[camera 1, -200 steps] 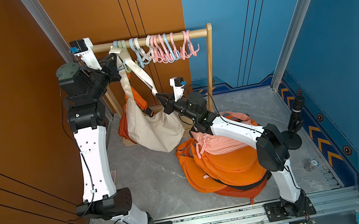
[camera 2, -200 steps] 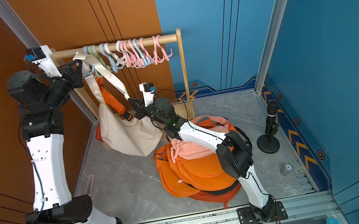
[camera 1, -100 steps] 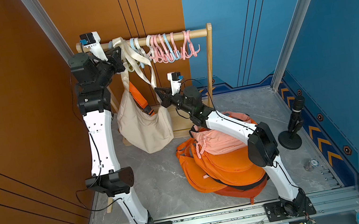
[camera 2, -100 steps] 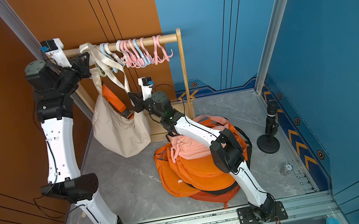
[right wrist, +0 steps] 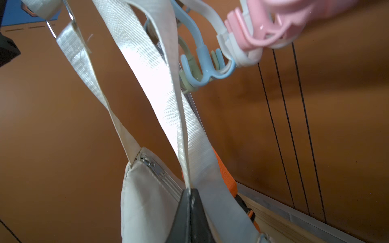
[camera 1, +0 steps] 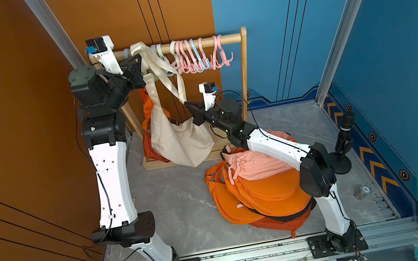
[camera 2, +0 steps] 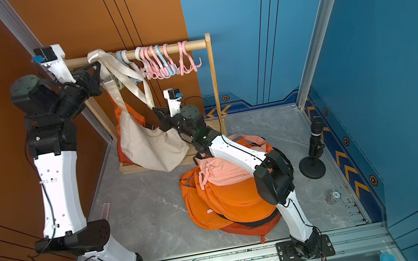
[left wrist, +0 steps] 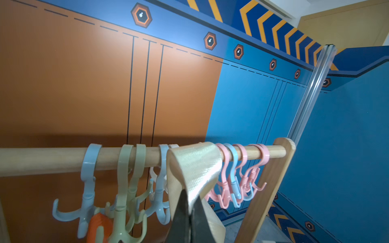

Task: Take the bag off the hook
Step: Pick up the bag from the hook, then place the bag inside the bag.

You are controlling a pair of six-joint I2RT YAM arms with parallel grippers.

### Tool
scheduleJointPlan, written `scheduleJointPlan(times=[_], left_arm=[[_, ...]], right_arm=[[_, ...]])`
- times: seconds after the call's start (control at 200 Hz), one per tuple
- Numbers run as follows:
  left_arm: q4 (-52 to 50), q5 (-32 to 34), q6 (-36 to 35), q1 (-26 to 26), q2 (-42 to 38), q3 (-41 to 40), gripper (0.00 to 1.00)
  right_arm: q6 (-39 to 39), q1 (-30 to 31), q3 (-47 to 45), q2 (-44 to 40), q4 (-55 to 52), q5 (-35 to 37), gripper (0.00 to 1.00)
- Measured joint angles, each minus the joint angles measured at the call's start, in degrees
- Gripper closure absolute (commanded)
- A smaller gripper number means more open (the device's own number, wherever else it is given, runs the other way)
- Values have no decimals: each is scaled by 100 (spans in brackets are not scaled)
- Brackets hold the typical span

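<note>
Two claws were each closed on the cream strap (left wrist: 195, 166): the left claw (left wrist: 190, 207) pinched its raised fold up at the wooden rod (left wrist: 52, 157), and the right claw (right wrist: 190, 195) pinched it lower down, just above the cream bag (camera 1: 177, 139). The bag hung below the rod, in front of an orange bag (camera 1: 147, 104), its base near the foot of the rack. Coloured hooks (camera 1: 191, 59) crowded the rod beside the strap; whether the strap had cleared its hook could not be told. Judged from this, lifting was under way. Freeing the strap and carrying the bag away, perhaps to the pile of bags (camera 1: 259, 189) on the floor, remained.
</note>
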State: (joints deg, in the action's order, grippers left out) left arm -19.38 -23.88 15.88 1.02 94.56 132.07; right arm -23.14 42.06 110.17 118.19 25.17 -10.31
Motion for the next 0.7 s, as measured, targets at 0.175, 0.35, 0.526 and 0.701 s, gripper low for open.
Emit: scheduleJointPlan(times=[0.175,0.35,0.526,0.701], left_arm=[[254,4,0,-28,-695,-516,100],[365,7,0,-28,-1150,-931,100],[527,17,76,-35,-1550,-1377,100],[739,2,199,-188,-1908,-1635,100]], right_arm=[[205,55,-334,-737,7,2,100],[485,81,-699,-1329,-24,33,100],[844,160,-1241,-1987,-256,205,100],[1311,387,-1681,-2752,-527,402,100]])
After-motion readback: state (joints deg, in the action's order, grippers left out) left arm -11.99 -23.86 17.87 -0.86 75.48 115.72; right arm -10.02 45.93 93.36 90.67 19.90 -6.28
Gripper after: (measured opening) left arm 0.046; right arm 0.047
